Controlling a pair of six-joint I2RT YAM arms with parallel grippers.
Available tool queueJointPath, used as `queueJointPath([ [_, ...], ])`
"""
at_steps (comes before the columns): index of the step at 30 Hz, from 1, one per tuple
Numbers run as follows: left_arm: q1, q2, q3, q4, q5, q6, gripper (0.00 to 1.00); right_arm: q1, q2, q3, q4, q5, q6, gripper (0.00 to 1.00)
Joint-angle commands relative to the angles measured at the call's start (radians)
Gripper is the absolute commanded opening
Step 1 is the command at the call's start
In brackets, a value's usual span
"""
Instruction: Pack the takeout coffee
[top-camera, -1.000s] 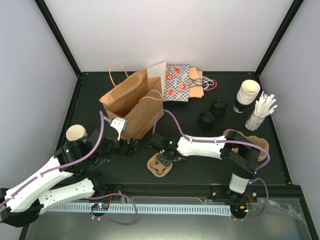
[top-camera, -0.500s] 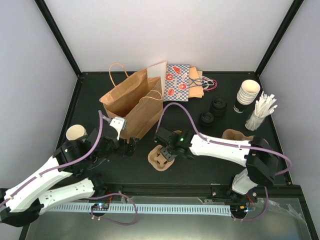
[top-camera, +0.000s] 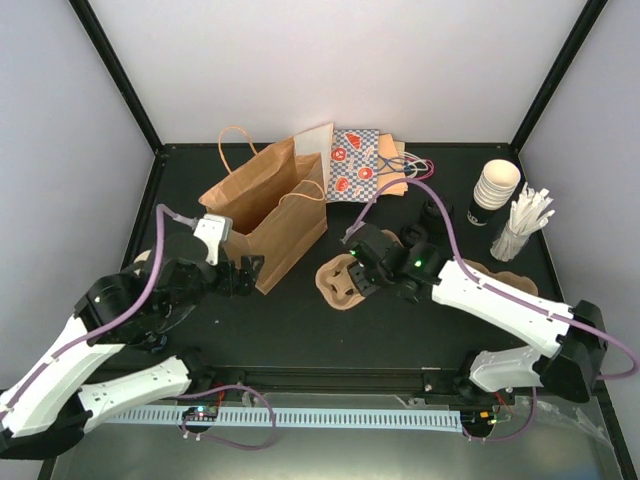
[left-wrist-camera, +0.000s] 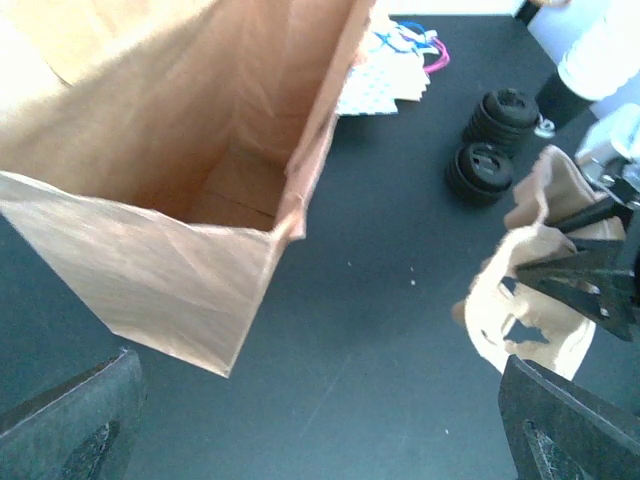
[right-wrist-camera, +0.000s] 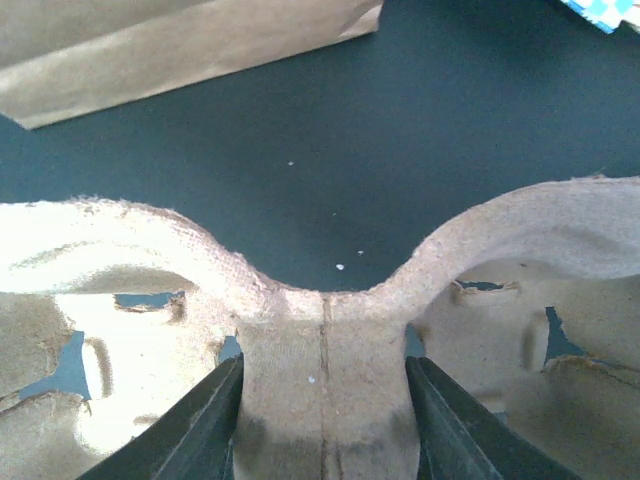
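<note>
The takeout coffee is mostly hidden behind my left arm in the top view and out of view in both wrist views. My right gripper (top-camera: 362, 270) (right-wrist-camera: 322, 392) is shut on the middle bridge of a brown pulp cup carrier (top-camera: 338, 284) (right-wrist-camera: 130, 250), holding it just right of the open brown paper bag (top-camera: 268, 205) (left-wrist-camera: 180, 150). The left wrist view also shows the carrier (left-wrist-camera: 520, 300), to the right of the bag's open mouth. My left gripper (top-camera: 245, 275) (left-wrist-camera: 320, 440) is open with nothing between its fingers. It hovers at the bag's near corner.
Two stacks of black lids (top-camera: 436, 210) (top-camera: 414, 237) lie right of the carrier. A stack of paper cups (top-camera: 497, 185) and a cup of white stirrers (top-camera: 520, 225) stand at the far right. A patterned bag (top-camera: 355, 165) lies behind the brown bag. More pulp carriers (top-camera: 470, 268) sit under the right arm.
The right arm has carried the cup carrier from the front of the table back and to the right, beside the bag. The left arm has drawn back to the left, still open.
</note>
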Motion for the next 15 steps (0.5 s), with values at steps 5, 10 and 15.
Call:
queueJointPath([
  [5, 0.247, 0.031, 0.129, -0.096, 0.06, 0.163, 0.99, -0.068, -0.127, 0.027, 0.013, -0.088, -0.014, 0.44],
  [10, 0.399, 0.054, 0.226, -0.143, 0.107, 0.252, 0.99, -0.071, -0.164, 0.026, 0.024, -0.122, -0.006, 0.44],
  [15, 0.445, 0.139, 0.334, -0.149, 0.132, 0.306, 0.99, -0.096, -0.172, 0.0, 0.052, -0.177, 0.018, 0.43],
])
